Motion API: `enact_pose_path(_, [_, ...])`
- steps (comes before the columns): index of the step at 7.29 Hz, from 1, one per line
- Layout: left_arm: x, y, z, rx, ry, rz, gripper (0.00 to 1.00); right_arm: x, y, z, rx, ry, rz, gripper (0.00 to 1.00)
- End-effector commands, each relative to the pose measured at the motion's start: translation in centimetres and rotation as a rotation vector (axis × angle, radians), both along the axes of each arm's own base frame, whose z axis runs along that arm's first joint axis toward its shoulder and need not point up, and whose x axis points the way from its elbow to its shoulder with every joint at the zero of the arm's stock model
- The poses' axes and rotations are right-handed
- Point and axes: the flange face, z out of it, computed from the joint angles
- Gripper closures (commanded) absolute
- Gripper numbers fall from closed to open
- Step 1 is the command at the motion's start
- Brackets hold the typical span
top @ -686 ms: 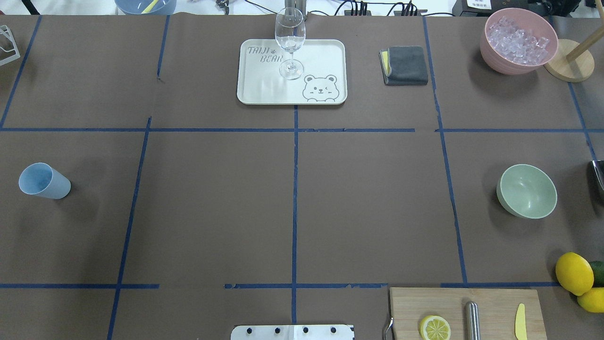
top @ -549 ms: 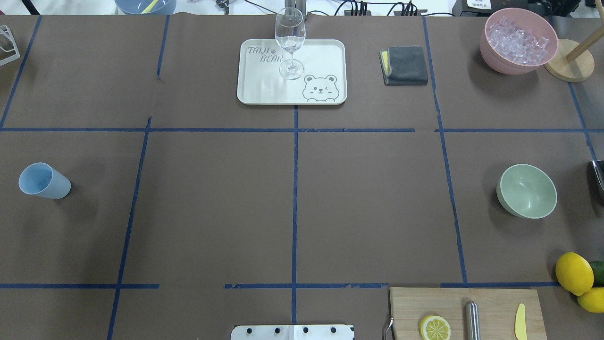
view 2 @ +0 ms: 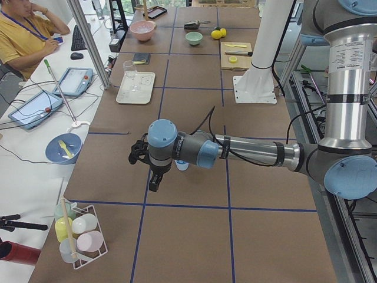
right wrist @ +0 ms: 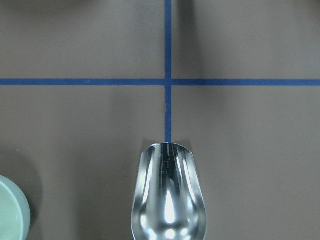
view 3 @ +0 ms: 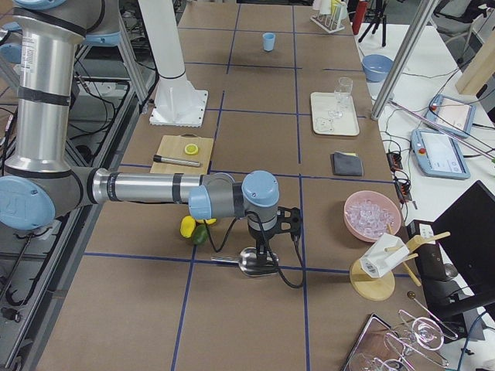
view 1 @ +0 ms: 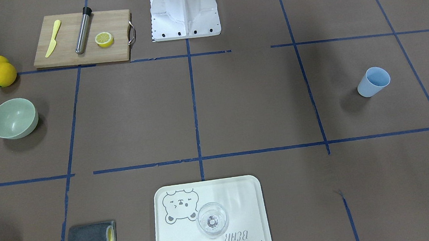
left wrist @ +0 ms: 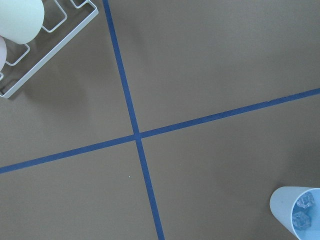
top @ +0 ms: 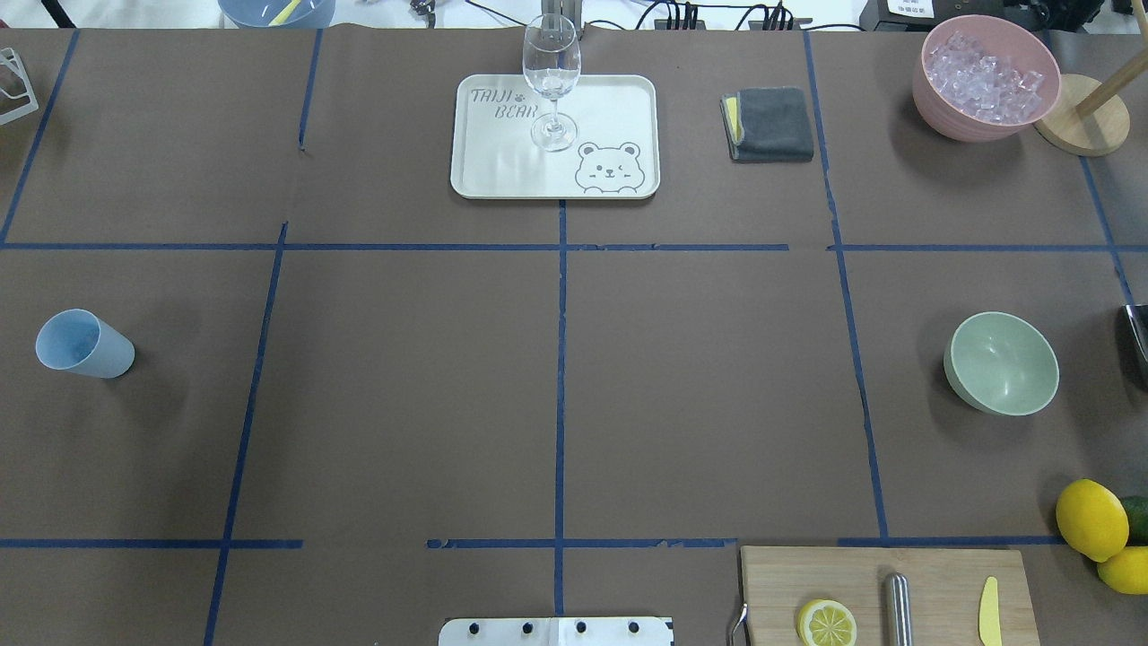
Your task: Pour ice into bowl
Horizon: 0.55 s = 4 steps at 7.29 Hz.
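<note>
progress at the outset of the pour. the bowl (top: 1001, 363) stands upright and empty on the right side of the table, and no ice has reached it. the ice (left wrist: 303, 210), two clear cubes as far as you can see, lies in the bottom of the blue cup (top: 83, 344), which stands upright at the left side, well apart from the bowl. you may judge that every step is left to do: grasp the cup, carry it across, tip it over the bowl. the left gripper (view 2: 152, 177) hangs near the cup without visibly touching it. the right gripper (view 3: 267, 239) hangs above a metal scoop (right wrist: 167, 195) near the bowl. both show only in the side views, so you cannot tell whether their fingers are apart or together. a pink bowl (top: 985, 76) heaped with more ice sits at the far right. surface: brown paper (top: 700, 386) ruled into squares by blue tape (top: 560, 359). a tray (top: 619, 108) with a wine glass (top: 551, 81) stands at the far middle, a cutting board (top: 942, 574) at the near right. a seated person (view 2: 23, 35) works beyond the far edge.
</note>
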Motion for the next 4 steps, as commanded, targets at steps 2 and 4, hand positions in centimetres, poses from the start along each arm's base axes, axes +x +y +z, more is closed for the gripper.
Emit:
enact_pose_path(2, [0.0,0.0,-0.3,0.005,0.002,-0.001,0.00,-1.8,-2.9,-5.5,0.189,-0.034,0.010,0.00])
enact_pose_path(4, [0.2,-0.1,-0.5,0.015,0.006,0.007,0.00,-5.4,-2.6,-8.2,0.228,-0.076,-0.047,0.00])
